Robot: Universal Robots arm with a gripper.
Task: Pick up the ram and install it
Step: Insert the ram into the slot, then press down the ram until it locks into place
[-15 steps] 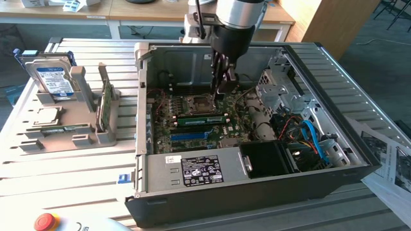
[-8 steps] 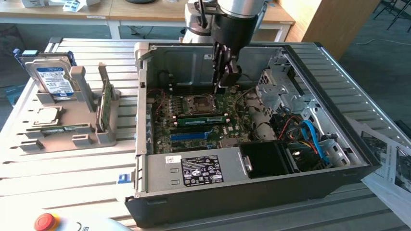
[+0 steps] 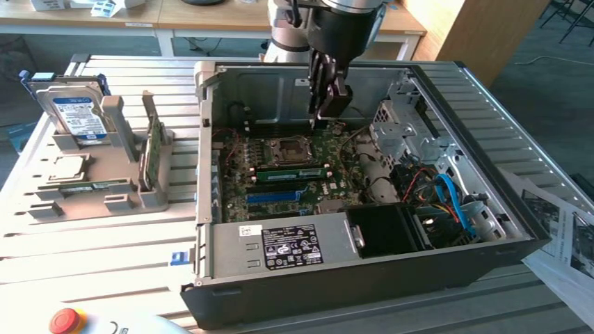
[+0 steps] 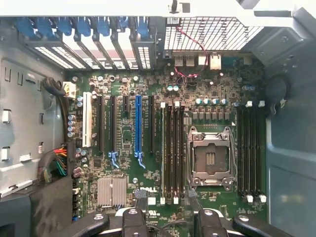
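claw (image 3: 327, 113) open, empty, over mobo (image 4: 128, 133); ram (image 3: 156, 149) prob. upright in grey holder (image 3: 102, 198).

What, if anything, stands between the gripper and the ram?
A side wall of the case does. The open gripper hangs over the motherboard inside the case; the ram stands upright in the gray holder outside, on the exterior view's left. Above the wall's rim nothing visible intervenes.

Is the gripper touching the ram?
Apart. In the exterior view the gripper hangs inside the case, while the ram stands in its holder at the exterior view's left.
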